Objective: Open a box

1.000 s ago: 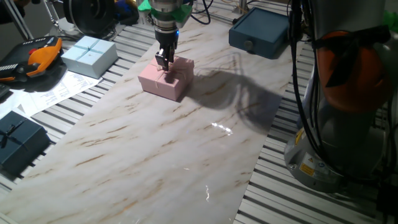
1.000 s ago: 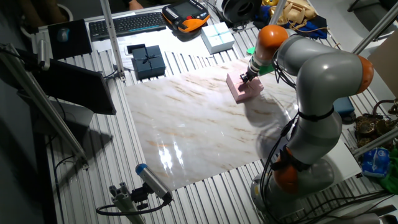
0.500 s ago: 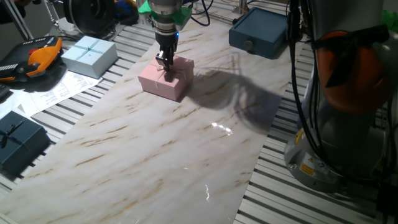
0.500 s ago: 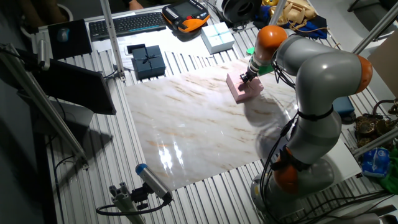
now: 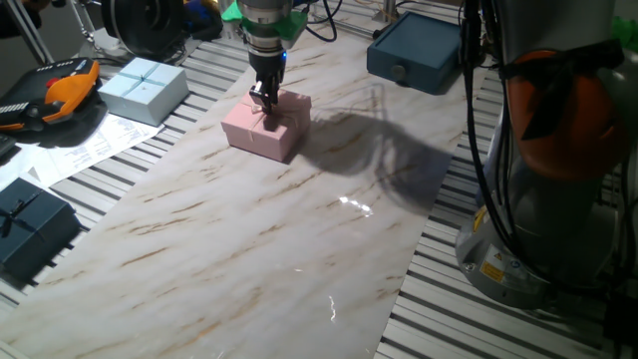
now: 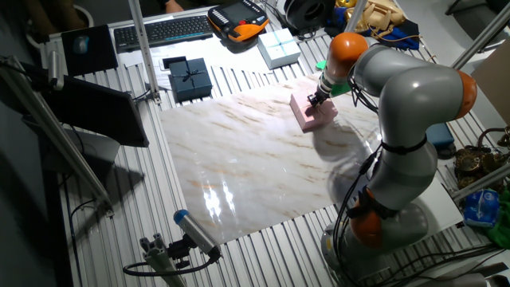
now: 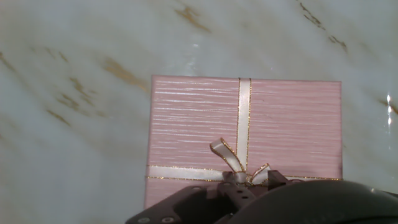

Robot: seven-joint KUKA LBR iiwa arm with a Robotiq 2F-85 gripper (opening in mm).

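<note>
On the marbled bench point(image 5: 299, 249) | pale-pink gift box point(image 5: 261, 135): light, crushable cardboard, loose lid | hold: lid edges, not ribbon bow point(image 7: 239, 167) | tool point(image 5: 264, 101) at lid top, opening cannot be told

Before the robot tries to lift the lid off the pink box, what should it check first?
1. Claw right over the pink box: ok.
2. Claw down at the bow: ok, it sits at the ribbon knot.
3. Claw gripping the bow: cannot tell, the fingertips are hidden in every view.
4. Lid on: ok, it sits flat on the box.
5. Room around the box on the marble board: ok, the light blue box stands well apart.
</note>
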